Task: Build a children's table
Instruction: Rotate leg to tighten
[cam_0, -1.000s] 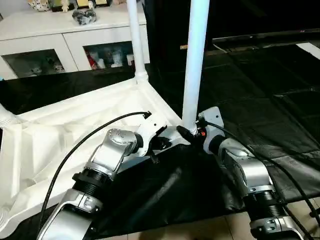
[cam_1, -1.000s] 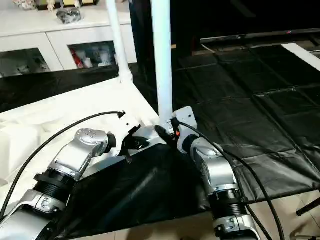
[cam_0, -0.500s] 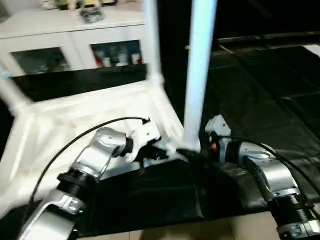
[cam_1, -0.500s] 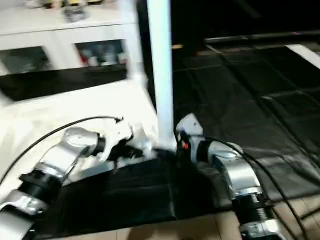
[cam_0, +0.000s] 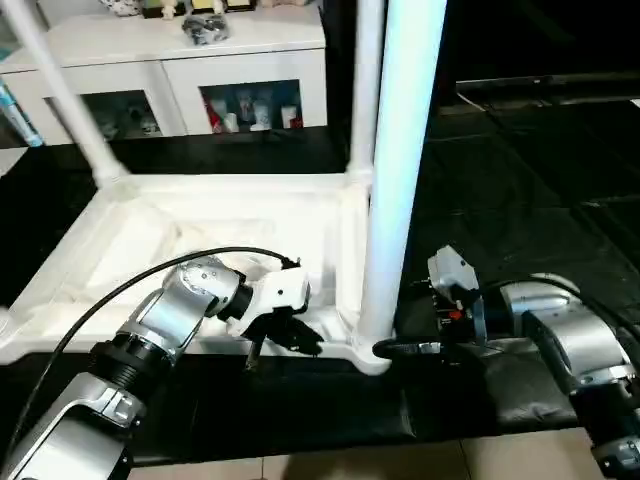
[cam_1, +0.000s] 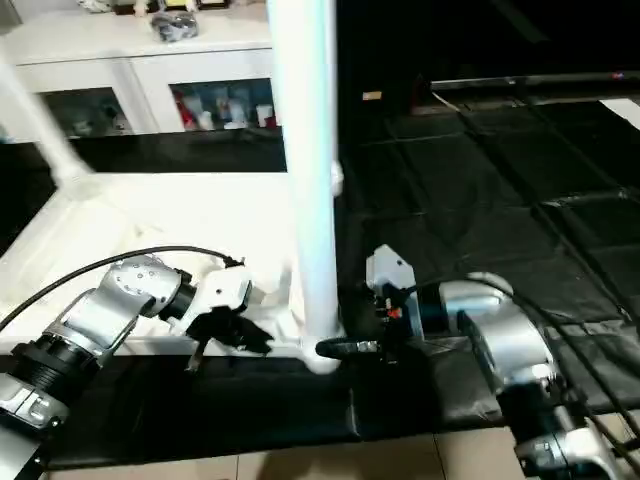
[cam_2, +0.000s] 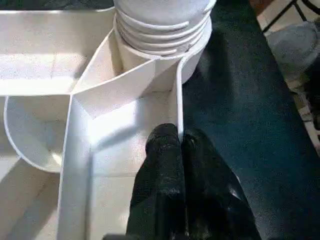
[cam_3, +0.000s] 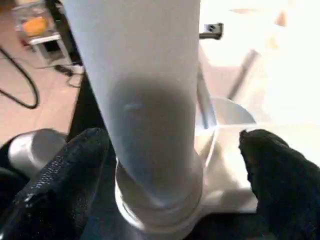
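Left end effector (cam_0: 283, 335): closed, pinching tabletop (cam_0: 200, 230) rim
Right end effector (cam_3: 170, 165): open, straddling near leg (cam_0: 400, 180) at 3 o'clock
Risk: leg may tilt unscrewed; closing off-centre would push it

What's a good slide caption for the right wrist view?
Open right gripper straddling the base of a white table leg seated in the upturned tabletop's corner socket.

The upturned table top (cam_0: 200, 225) and its legs (cam_0: 400, 170) look like smooth, faintly glossy white plastic. Beneath them lies crinkled, shiny black sheeting (cam_0: 520, 210). The forearms (cam_0: 560, 340) are brushed silver metal.
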